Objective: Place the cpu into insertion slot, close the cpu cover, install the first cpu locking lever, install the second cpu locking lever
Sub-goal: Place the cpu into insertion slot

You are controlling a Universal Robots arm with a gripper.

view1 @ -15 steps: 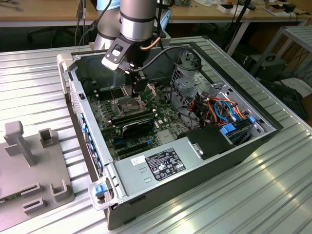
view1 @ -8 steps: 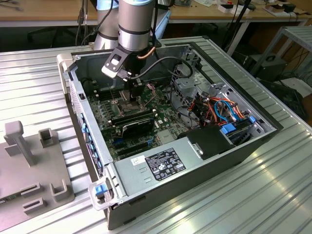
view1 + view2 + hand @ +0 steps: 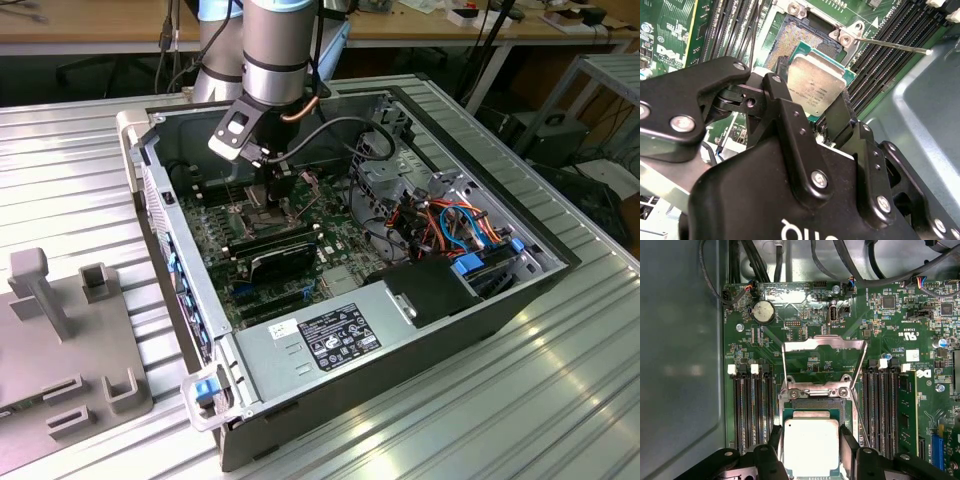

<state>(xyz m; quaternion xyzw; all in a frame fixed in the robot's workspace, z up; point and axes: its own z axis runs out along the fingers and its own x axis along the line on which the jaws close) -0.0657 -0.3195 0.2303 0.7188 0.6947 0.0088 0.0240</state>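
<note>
The gripper (image 3: 815, 95) pinched the cpu (image 3: 811, 446) by two opposite edges, holding it level just above the insertion slot (image 3: 812, 404). Beyond that slot the cpu cover (image 3: 824, 343) stood hinged open, leaving it clear for the chip.

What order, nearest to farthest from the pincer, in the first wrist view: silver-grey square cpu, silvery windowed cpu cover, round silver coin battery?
1. silver-grey square cpu, held in the pincer.
2. silvery windowed cpu cover, raised past the socket.
3. round silver coin battery, beyond the cover, farthest.
</note>
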